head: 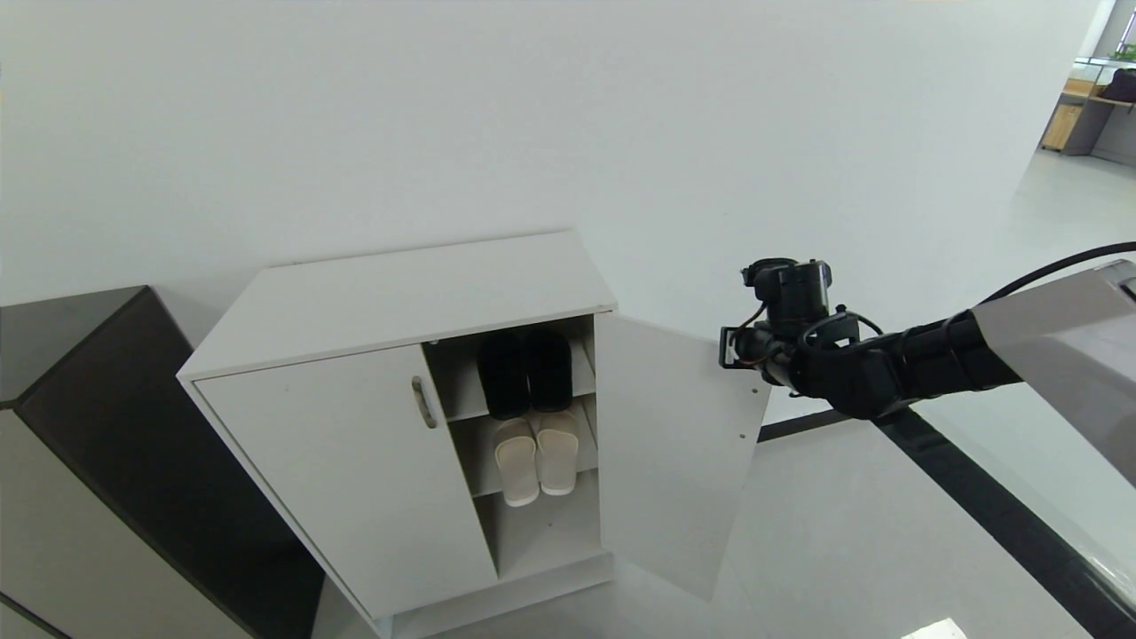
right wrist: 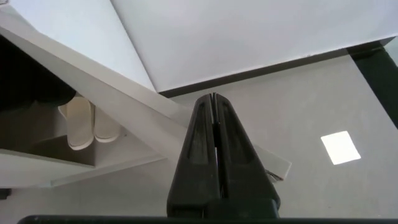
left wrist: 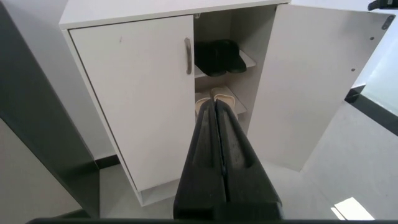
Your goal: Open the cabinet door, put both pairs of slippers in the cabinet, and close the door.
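The white cabinet (head: 399,293) stands against the wall, its left door (head: 346,470) closed and its right door (head: 674,444) swung open. A black pair of slippers (head: 525,368) lies on the upper shelf and a white pair (head: 537,457) on the shelf below. My right gripper (head: 731,349) is shut and empty at the outer top edge of the open door; in its wrist view the shut gripper (right wrist: 214,99) hangs over the door's edge (right wrist: 124,99). My left gripper (left wrist: 216,104) is shut and empty in front of the cabinet, partly hiding the white slippers (left wrist: 225,96).
A dark cabinet (head: 106,426) stands close on the left of the white one. A black strip (head: 976,497) runs across the grey floor on the right. The closed door carries a metal handle (head: 423,401). Open floor lies in front of the cabinet.
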`<state>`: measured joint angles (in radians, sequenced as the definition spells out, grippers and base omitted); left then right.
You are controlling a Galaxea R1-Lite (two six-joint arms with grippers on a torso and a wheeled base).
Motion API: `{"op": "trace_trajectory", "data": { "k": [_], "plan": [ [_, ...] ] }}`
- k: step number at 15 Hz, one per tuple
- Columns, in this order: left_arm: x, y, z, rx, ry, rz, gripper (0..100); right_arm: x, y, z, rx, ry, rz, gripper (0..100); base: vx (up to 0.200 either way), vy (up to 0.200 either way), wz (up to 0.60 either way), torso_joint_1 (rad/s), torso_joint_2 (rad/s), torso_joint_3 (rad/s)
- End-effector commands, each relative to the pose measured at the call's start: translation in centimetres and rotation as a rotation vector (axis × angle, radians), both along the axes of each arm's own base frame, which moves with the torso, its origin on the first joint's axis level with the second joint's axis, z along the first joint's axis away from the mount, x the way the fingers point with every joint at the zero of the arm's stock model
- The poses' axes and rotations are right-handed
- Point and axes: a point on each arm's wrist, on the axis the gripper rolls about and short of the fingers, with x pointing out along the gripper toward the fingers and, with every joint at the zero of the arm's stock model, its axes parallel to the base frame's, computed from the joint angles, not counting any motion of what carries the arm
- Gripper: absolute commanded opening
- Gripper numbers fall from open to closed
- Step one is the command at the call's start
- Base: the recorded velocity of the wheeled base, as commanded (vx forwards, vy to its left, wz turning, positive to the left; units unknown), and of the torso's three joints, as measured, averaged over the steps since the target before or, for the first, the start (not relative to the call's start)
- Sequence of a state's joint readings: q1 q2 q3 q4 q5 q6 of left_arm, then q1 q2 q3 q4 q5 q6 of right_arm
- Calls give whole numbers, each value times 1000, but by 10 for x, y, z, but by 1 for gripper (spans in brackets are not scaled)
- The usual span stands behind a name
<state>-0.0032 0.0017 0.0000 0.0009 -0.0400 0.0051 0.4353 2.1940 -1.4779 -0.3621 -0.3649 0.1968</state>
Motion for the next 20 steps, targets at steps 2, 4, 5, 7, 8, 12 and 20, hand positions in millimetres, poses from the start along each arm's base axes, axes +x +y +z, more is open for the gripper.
{"op": "trace_trajectory", "data": {
  "k": [2, 4, 5, 7, 8, 12, 20],
  "plan": [
    [0, 0, 0, 1, -1, 0, 0, 4, 1, -6, -6, 10, -3, 0, 0, 0, 0, 0, 0, 0],
    [0, 0, 0, 1, 0, 0, 0, 2, 0, -5, -5, 10, -5, 0, 0, 0, 0, 0, 0, 0],
    [0, 0, 0, 1, 0, 0, 0, -6, 3, 0, -5, 10, 8, 0, 0, 0, 0, 0, 0, 0],
    [0, 0, 0, 1, 0, 0, 0, -23, 15, 3, -9, 18, 49, 0, 0, 0, 0, 0, 0, 0],
    [0, 0, 0, 1, -1, 0, 0, -28, 20, 3, -10, 20, 64, 0, 0, 0, 0, 0, 0, 0],
    [0, 0, 0, 1, 0, 0, 0, -61, 44, 21, -2, -13, 140, 0, 0, 0, 0, 0, 0, 0],
    [0, 0, 0, 1, 0, 0, 0, -97, 40, 13, -3, 20, 326, 0, 0, 0, 0, 0, 0, 0]
  ]
}}
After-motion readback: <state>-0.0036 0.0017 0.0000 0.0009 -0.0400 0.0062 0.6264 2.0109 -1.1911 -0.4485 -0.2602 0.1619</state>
